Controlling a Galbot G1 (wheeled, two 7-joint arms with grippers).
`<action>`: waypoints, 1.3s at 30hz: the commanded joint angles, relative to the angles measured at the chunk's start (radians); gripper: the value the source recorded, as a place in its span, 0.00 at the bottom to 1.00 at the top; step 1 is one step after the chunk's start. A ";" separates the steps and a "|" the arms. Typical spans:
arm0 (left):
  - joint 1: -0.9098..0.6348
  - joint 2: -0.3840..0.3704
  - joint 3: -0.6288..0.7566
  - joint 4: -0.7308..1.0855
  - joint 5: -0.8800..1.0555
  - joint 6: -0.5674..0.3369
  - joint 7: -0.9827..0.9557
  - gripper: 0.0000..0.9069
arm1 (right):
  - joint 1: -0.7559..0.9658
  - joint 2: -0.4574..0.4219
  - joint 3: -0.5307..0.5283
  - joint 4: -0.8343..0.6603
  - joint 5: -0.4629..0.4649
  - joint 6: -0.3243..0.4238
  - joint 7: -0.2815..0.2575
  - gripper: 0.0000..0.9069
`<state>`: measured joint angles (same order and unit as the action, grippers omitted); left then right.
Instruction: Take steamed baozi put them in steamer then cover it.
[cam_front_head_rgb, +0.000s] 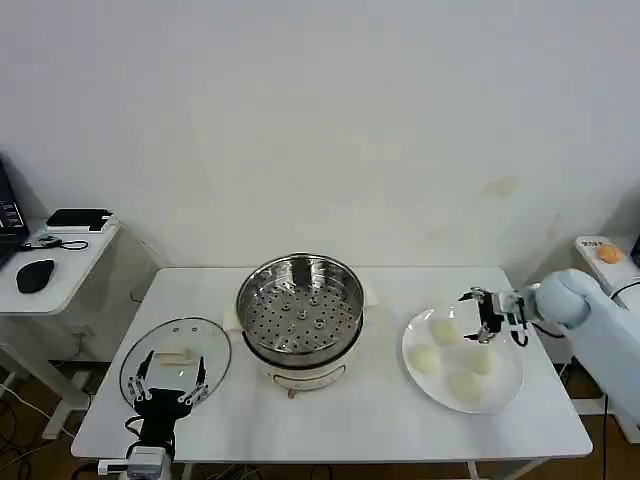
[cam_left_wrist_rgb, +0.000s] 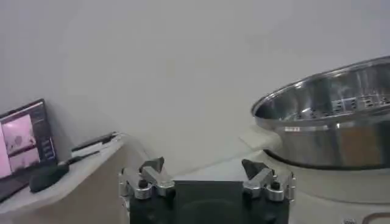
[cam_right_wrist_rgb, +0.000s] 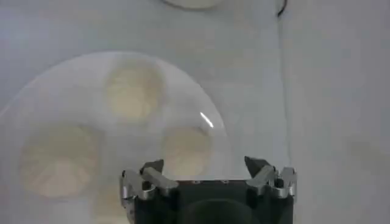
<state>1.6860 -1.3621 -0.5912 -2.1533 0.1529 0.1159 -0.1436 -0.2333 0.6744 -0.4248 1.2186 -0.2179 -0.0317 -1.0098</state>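
Glass and metal rim mark the cover (cam_front_head_rgb: 176, 360), which lies flat on the white worktop (cam_front_head_rgb: 340, 420) at its left end, its pale handle near the middle. Over the near edge of the cover hangs the left gripper (cam_front_head_rgb: 167, 388), its jaws spread wide apart with nothing between them; from the left wrist view the same gripper (cam_left_wrist_rgb: 206, 175) shows its two dark fingertips well separated, with the steel wall of the steamer (cam_left_wrist_rgb: 332, 119) off to one side.

Further right, at the middle of the worktop, stands the steamer (cam_front_head_rgb: 300, 315), a shiny steel pot on a white base, uncovered, its perforated tray floor bare.

Right again lies a flat white plate (cam_front_head_rgb: 462, 358) that carries the four steamed baozi (cam_front_head_rgb: 426, 359), pale round buns set close together, none of them in the pot. The right gripper (cam_front_head_rgb: 487, 318) reaches in from the right edge and is poised above the far side of the plate, over the buns there, jaws parted and holding nothing. In the right wrist view that gripper (cam_right_wrist_rgb: 207, 172) looks down at a slant on the plate (cam_right_wrist_rgb: 36, 103), and the steamed baozi (cam_right_wrist_rgb: 134, 91) sit below it, one of them just beneath the open jaws, without contact that I can make out.
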 joint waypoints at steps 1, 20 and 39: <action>0.001 -0.001 -0.002 -0.004 0.009 0.001 0.007 1.00 | 0.162 0.036 -0.229 -0.102 0.028 -0.010 -0.073 1.00; -0.001 0.000 -0.013 -0.004 0.018 -0.003 0.011 1.00 | 0.158 0.127 -0.285 -0.207 0.007 -0.071 0.022 0.92; 0.007 -0.005 -0.015 -0.009 0.019 -0.009 0.007 1.00 | 0.193 0.132 -0.314 -0.191 0.020 -0.083 0.000 0.67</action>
<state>1.6927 -1.3667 -0.6064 -2.1632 0.1706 0.1064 -0.1368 -0.0400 0.7919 -0.7347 1.0437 -0.1871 -0.1092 -1.0108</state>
